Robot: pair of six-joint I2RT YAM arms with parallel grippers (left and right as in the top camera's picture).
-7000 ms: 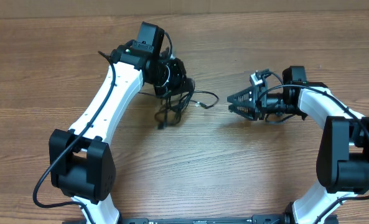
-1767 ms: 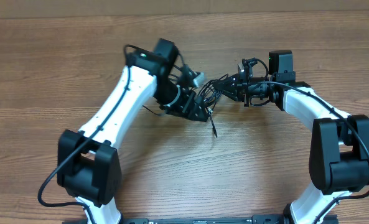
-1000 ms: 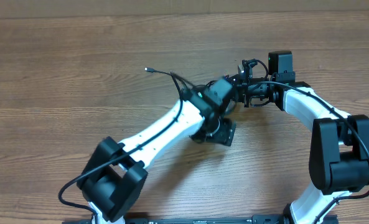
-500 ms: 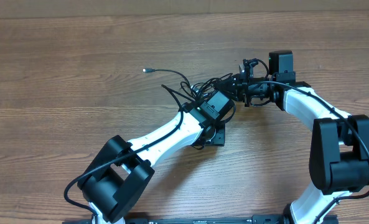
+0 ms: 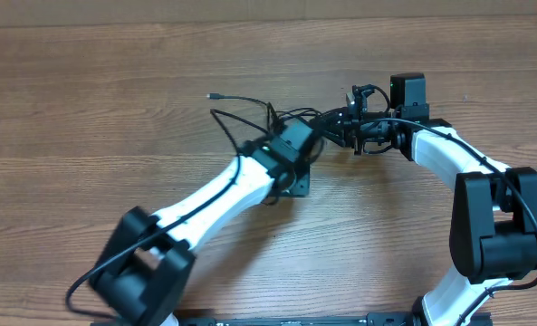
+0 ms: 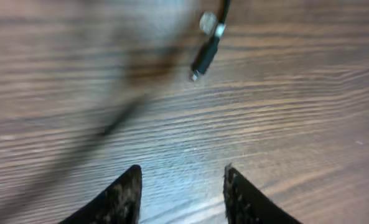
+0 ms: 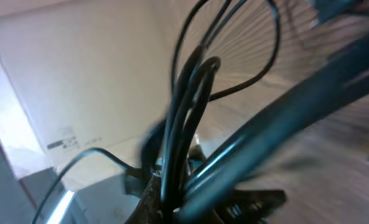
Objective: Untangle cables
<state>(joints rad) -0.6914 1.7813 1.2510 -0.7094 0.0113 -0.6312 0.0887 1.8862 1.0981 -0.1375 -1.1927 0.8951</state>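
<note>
The right gripper [image 5: 339, 129] clenches the bunched cables [image 7: 183, 124] toward the desk's [image 5: 87, 136] far edge, probably anchoring them so the left gripper [image 6: 181, 174], released and empty, can tease strands loose.

Wood-grain table [image 5: 87, 109]; beige panel [image 5: 250, 9] along far edge.

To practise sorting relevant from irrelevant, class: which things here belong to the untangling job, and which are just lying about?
Job: cables; right claw, shut on them; left claw, open and empty.
Just there: wooden table; thick black cable on the right arm.
</note>
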